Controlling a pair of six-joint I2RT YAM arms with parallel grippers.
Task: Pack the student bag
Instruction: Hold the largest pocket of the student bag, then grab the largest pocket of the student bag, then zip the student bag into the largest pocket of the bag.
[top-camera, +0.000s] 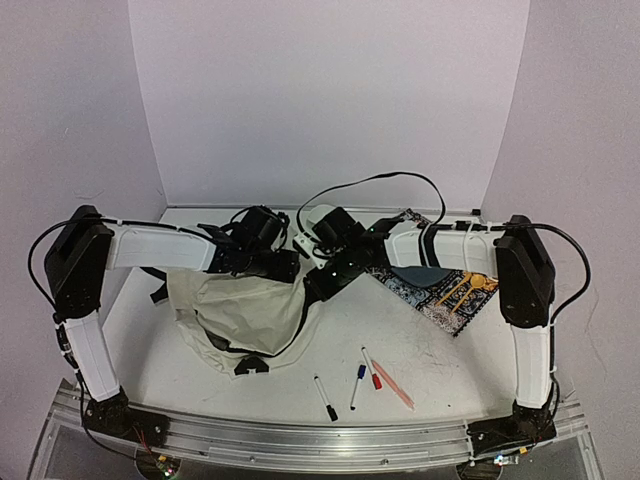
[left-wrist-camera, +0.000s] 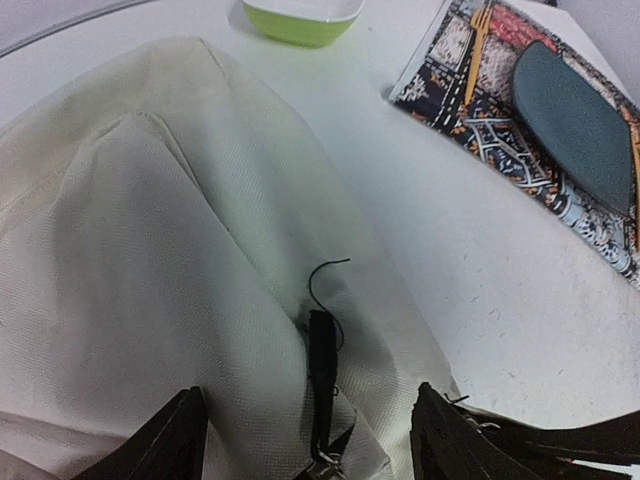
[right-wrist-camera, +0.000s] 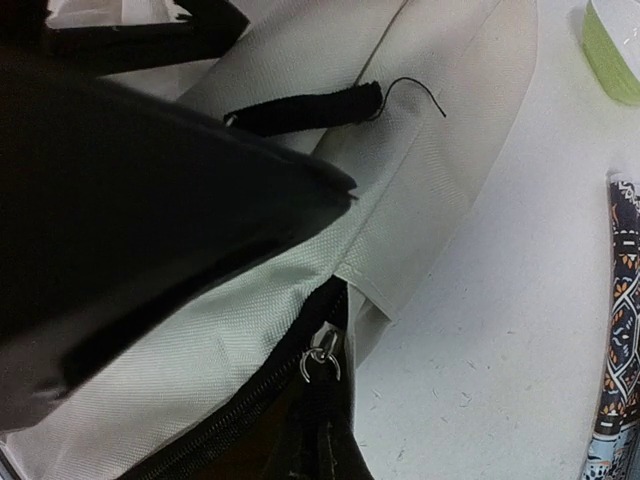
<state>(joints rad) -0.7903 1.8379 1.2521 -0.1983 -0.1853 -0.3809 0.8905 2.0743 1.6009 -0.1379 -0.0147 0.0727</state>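
The cream student bag (top-camera: 245, 310) lies at the left middle of the table, with black straps and a black zipper line. My left gripper (left-wrist-camera: 310, 445) is open over the bag's fabric (left-wrist-camera: 150, 260); its fingers (left-wrist-camera: 180, 440) stand either side of a black strap tab (left-wrist-camera: 322, 360) without touching it. My right gripper (right-wrist-camera: 325, 450) is shut on the black zipper pull, just below the metal ring (right-wrist-camera: 322, 362) at the end of the zipper (right-wrist-camera: 230, 410). In the top view both grippers meet at the bag's upper right corner (top-camera: 305, 272).
A patterned placemat (top-camera: 440, 285) with a dark grey plate (left-wrist-camera: 575, 120) on it lies right of the bag. Several pens (top-camera: 358, 385) lie near the front. A green bowl (left-wrist-camera: 300, 15) stands behind the bag. A blurred black shape (right-wrist-camera: 130, 170) fills the upper left of the right wrist view.
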